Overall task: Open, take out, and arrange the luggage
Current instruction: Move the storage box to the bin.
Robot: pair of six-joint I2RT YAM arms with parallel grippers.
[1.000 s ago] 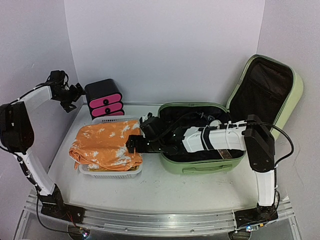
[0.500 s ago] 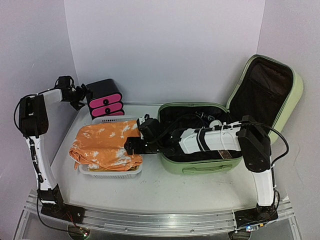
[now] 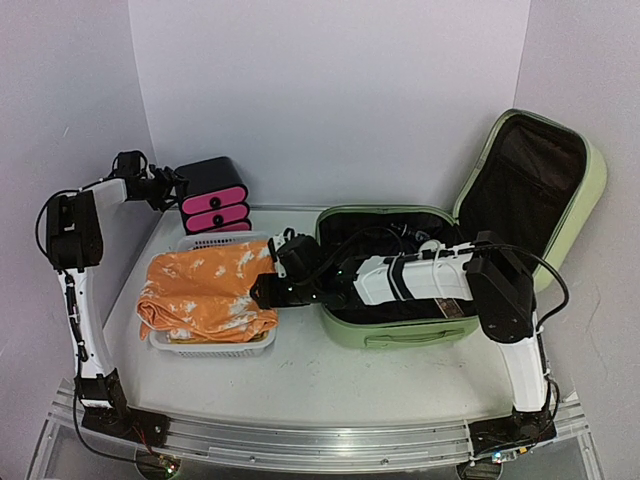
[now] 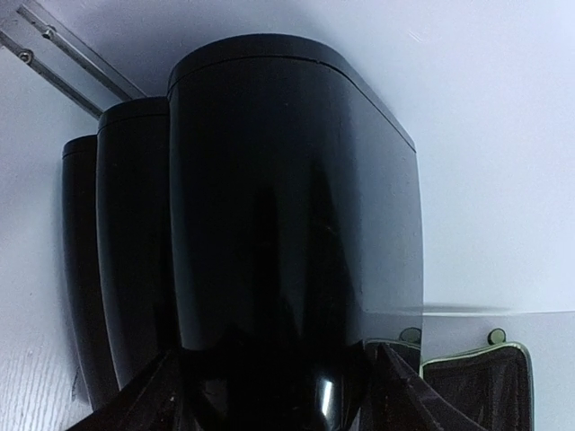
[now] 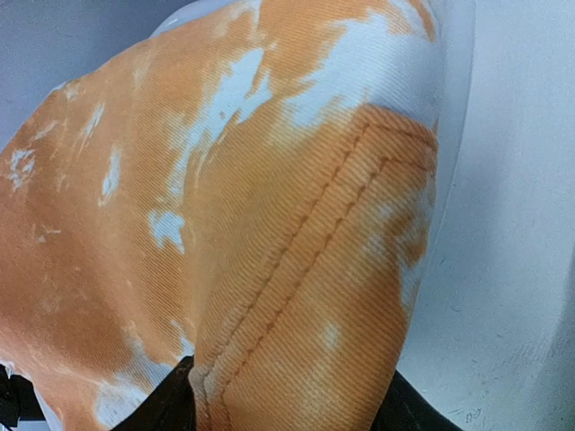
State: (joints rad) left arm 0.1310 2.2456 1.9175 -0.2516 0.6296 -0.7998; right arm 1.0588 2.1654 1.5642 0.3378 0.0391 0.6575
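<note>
Jaws of the right gripper [image 3: 262, 291] pinch a fold of orange cloth [image 5: 269, 224], tips cropped. Those of the left gripper [image 3: 172, 186] straddle the drawer box [image 4: 287, 197]; contact indiscernible, black on black. The luggage [image 3: 400, 335] lies open, table right. The basket [image 3: 215, 346] has shifted left since earlier.

An orange cloth [image 3: 205, 285] fills a white basket [image 3: 212, 348] near a black drawer box [image 3: 208, 193].
</note>
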